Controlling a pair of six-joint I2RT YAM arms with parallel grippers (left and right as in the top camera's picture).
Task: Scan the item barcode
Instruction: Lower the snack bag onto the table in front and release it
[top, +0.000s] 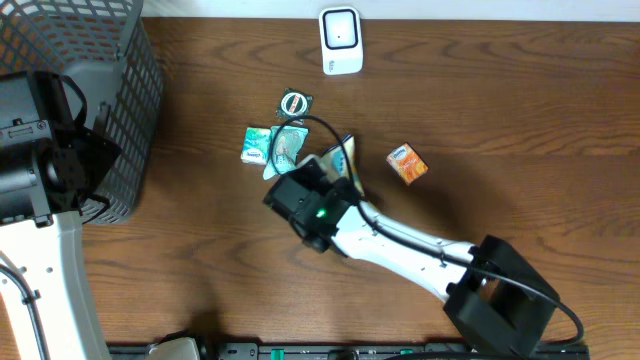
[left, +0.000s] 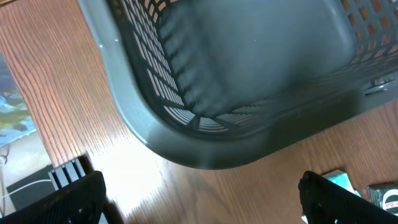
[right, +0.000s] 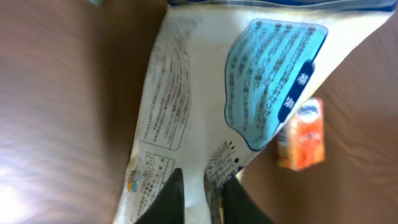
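Between the fingers of the right claw (right: 204, 178): one white pouch (right: 199, 93) with a blue panel, printed side toward the wrist camera. Its lower edge sits in the narrow gap, and the jaws are nearly closed on it. From overhead, claw and pouch are at mid-table, well apart from the scanner (top: 340, 42).

Step in hand, as judged: item gripped, barcode not yet presented. The next move calls for laying the pouch down at mid-table and letting it go, to grip it anew. The print is too blurred to tell which face carries the code.

Loose on the table (top: 500, 80), working outward:
- pale green packet (top: 288, 150): one, just beside the claw.
- teal packet (top: 257, 145): one, touching the pale green one.
- round-labelled sachet (top: 295, 102): one, just beyond those two.
- orange carton (top: 408, 164): one, near the pouch on the right arm's side.

Fixtures:
- scanner: one, white.
- basket (top: 120, 120): one, grey mesh, at the left edge.

Left claw (left: 199, 186): jaws at full spread, holding nothing, hovering beside the basket's corner.
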